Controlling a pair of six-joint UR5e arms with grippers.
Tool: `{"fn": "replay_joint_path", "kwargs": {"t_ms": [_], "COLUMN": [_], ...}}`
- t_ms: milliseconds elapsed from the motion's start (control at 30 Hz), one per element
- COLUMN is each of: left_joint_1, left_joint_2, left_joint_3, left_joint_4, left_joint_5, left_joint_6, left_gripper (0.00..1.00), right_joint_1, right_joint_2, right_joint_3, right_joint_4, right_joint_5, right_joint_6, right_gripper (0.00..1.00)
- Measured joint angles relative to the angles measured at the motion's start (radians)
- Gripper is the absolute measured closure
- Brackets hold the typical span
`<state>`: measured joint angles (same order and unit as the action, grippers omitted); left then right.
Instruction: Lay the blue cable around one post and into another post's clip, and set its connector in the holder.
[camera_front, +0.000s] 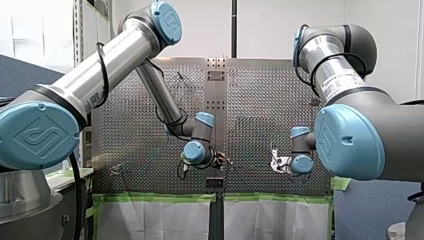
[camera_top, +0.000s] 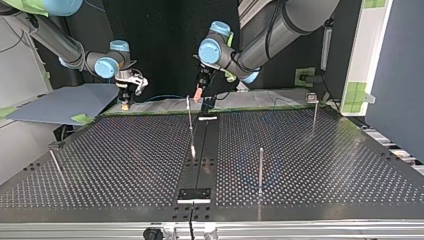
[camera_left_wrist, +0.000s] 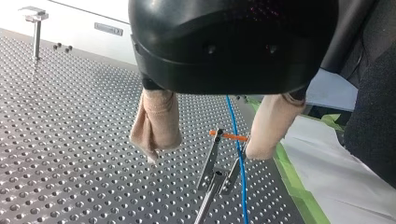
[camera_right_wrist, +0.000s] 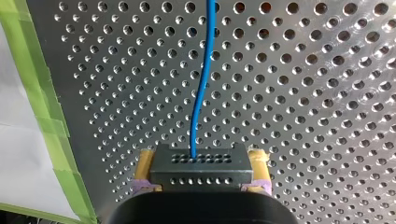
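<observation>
- Front view: perforated table (camera_front: 150, 125) as backdrop, green tape (camera_front: 155, 198) along its near edge, white sheeting (camera_front: 155, 220) below. My left gripper (camera_front: 221, 161) and my right gripper (camera_front: 276, 163) low over that edge, near each other but apart. Fingers too small to read here.
- Top view: same table from across, slim posts upright on it: clip-topped centre post (camera_top: 190, 125), nearer post (camera_top: 260, 167), far block-topped post (camera_top: 313, 110). Dark plate (camera_top: 195, 193) on the centre strip at the view's near edge; the block-topped post is probably the holder. No connector seen in it. Both grippers at the far edge, well apart from the plate.
- Left wrist view: beige pads (camera_left_wrist: 156, 123) spread, pinching nothing. Blue cable (camera_left_wrist: 236, 135) running between them, close beside one pad, past the prongs of a clip post (camera_left_wrist: 212, 170) with an orange tip (camera_left_wrist: 229, 136). Seated in the clip or only lying against it: cannot tell.
- Right wrist view: yellow pads (camera_right_wrist: 144, 163) pressed on both sides of the black connector (camera_right_wrist: 198, 168). Cable leaving its upper face and running off over the table in a soft bend, no tension showing.
- Likely trouble, as a judgement:
  - Closing the spread pads with the cable off-centre, knocking it off the prongs or nipping the clip itself.
  - Carrying the connector toward the holder without enough slack, dragging the cable out of the clip.
  - Snagging the cable on a post along the way.
  - Entering the holder tilted and jamming.
</observation>
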<state>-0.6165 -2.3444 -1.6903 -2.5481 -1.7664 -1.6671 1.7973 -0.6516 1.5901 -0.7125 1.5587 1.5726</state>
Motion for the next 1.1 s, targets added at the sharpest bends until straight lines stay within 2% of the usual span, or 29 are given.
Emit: {"fn": "replay_joint_path", "kwargs": {"t_ms": [1100], "left_joint_1": [-0.010], "left_joint_2": [0.000], "left_joint_3": [0.002], "left_joint_4": [0.015], "left_joint_5": [0.013], "left_joint_6": [-0.002], "left_gripper": [0.00], "right_joint_1": [-0.001], "right_joint_2": [0.000], "right_joint_3": [0.000], "right_joint_4": [0.001], "right_joint_5": [0.000], "right_joint_6": [0.000], "right_gripper": [0.87]}}
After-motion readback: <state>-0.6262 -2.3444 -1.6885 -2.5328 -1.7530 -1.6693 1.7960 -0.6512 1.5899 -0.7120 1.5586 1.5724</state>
